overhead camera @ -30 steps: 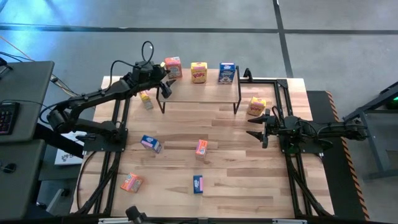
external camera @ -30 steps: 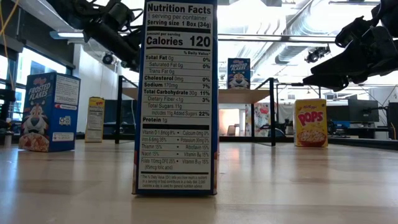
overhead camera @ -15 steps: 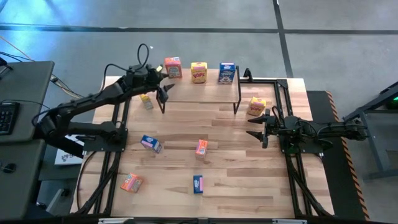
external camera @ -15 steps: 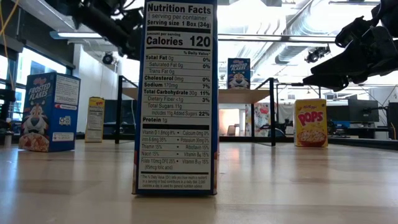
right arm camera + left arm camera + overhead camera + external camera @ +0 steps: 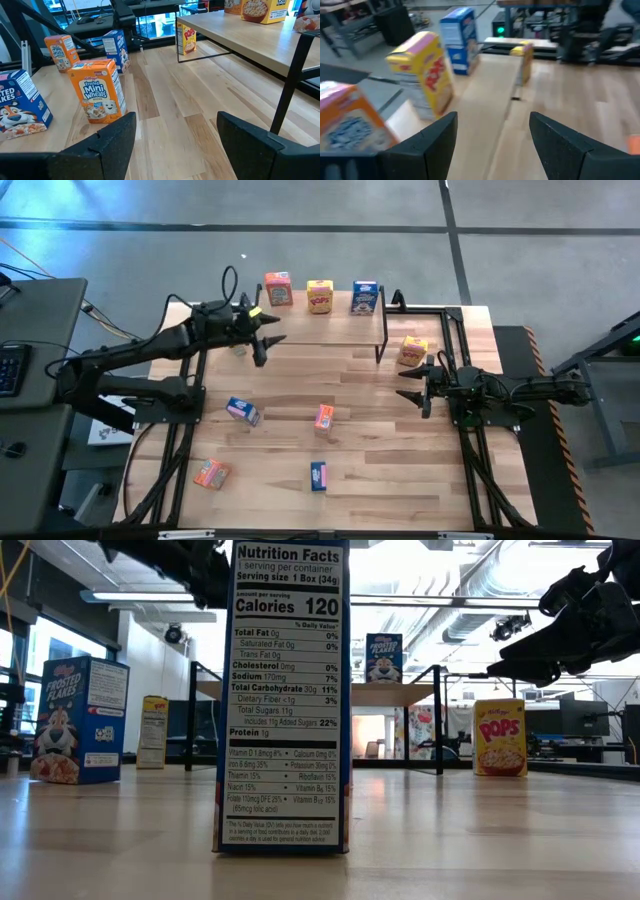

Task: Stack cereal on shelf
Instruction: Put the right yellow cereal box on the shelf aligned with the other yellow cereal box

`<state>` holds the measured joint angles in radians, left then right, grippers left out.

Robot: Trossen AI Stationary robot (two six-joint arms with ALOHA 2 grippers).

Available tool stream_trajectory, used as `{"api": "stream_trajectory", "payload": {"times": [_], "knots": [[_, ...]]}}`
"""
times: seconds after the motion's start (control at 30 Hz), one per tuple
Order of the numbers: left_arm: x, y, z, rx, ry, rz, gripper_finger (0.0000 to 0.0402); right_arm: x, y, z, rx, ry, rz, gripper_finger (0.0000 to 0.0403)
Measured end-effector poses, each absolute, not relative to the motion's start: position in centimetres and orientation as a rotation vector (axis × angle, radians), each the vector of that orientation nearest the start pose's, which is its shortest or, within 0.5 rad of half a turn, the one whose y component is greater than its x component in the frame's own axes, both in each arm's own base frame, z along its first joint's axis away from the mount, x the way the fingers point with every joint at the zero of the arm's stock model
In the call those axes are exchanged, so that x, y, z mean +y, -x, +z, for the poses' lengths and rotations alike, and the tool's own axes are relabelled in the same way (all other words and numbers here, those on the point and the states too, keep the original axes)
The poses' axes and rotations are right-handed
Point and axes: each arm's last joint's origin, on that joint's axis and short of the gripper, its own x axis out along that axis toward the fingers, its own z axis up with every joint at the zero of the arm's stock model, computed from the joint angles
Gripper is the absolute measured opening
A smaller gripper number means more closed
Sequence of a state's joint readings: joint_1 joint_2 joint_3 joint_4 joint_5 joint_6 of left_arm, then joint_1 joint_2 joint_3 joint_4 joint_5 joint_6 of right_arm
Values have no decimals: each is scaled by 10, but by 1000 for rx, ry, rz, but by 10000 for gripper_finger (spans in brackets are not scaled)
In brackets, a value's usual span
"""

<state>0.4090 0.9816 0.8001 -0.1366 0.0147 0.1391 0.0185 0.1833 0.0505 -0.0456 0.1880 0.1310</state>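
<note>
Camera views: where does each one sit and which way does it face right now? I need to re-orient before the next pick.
High view: above the table, facing down at a slant; shows both arms, the left gripper by the shelf, the right gripper waiting at the table's right side.
Low view: at tabletop height, facing level across the table; a blue box fills the centre, with dark arm parts at the top.
Left wrist view: looks along the shelf top past its own open fingers.
Right wrist view: looks across the table past its own open fingers.
Shared: the three shelf boxes appear in the high and left wrist views.
</note>
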Motion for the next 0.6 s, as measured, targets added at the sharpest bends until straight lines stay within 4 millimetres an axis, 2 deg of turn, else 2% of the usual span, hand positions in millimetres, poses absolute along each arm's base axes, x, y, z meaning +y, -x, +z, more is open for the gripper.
{"api": "stream_trajectory", "payload": {"times": [0.43, 0.6], "knots": [[41, -216, 317, 219, -15, 178, 239, -3, -106, 161, 167, -112, -181, 271], [28, -219, 322, 160, -22, 182, 239, -3, -106, 161, 169, -112, -180, 271]]}}
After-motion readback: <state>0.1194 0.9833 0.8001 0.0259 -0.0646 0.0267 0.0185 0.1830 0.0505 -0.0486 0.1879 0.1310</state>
